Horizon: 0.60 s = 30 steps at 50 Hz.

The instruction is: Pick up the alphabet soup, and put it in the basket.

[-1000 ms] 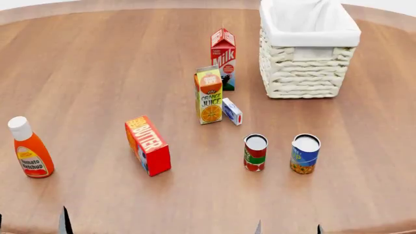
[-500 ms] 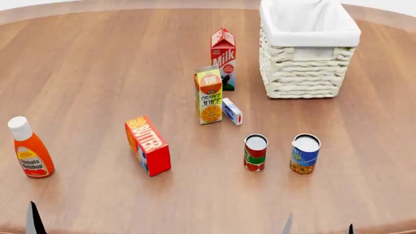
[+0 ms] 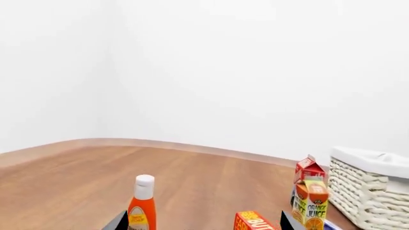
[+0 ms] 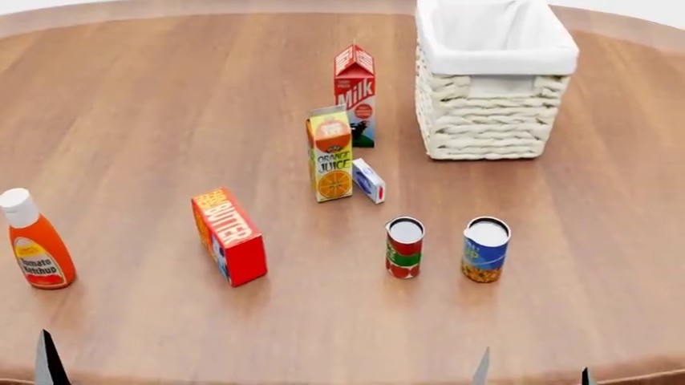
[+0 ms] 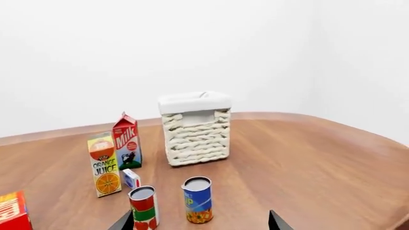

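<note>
Cartons [image 4: 332, 154] left of basket [image 4: 488, 120]

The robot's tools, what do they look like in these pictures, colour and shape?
Only fingertips show. In the head view the left tool appears as one thin, dark grey pointed blade with a paler face; the right tool as two narrow pointed tips, one pale grey, one dark. Both wrist views show dark wedge-shaped tips. No cables, markings or arm links are visible.

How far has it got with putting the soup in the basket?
Nothing is done yet. The two cans still stand on the table; which one is the alphabet soup I can't read. The basket shows only its lining. Neither gripper holds anything; only fingertips show. Reaching, grasping, lifting and dropping in are all left.
</note>
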Available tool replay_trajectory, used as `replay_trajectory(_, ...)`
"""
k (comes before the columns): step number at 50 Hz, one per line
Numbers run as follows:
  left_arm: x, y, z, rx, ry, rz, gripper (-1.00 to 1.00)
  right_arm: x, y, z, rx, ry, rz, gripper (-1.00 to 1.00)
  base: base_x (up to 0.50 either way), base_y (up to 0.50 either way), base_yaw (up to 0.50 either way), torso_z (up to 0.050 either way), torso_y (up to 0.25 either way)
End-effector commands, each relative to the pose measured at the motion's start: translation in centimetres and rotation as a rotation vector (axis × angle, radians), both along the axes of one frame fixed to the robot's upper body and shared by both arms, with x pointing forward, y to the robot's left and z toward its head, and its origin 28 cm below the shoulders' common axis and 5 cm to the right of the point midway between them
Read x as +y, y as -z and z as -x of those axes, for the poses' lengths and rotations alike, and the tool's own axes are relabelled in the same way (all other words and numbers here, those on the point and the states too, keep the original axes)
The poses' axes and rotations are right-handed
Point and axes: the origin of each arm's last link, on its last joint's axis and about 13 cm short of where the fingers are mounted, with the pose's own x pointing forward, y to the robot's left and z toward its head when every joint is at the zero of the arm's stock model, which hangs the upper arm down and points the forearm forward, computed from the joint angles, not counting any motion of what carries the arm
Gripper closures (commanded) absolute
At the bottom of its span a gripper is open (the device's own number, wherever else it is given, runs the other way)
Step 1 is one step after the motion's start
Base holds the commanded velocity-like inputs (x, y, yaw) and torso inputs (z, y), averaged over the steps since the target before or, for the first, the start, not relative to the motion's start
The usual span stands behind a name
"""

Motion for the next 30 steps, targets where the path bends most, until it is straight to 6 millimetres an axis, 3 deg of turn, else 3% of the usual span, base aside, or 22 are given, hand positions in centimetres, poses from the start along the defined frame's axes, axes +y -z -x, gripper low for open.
replay_trajectory(1, -0.01, -0.02, 0.01, 0.001, 0.001, 0.002, -1.0, -0.06, -0.02, -0.08, 0.007, 0.001, -0.008, -1.0, -0.07, -0.19, 0.0, 0.0, 0.0)
replay_trajectory(30, -0.13, -0.01, -0.06, 0.003, 0.016, 0.004, -1.0, 0.01, 0.0, -0.23, 0.009, -0.011, -0.008, -1.0, -0.06, -0.19, 0.0, 0.0, 0.0)
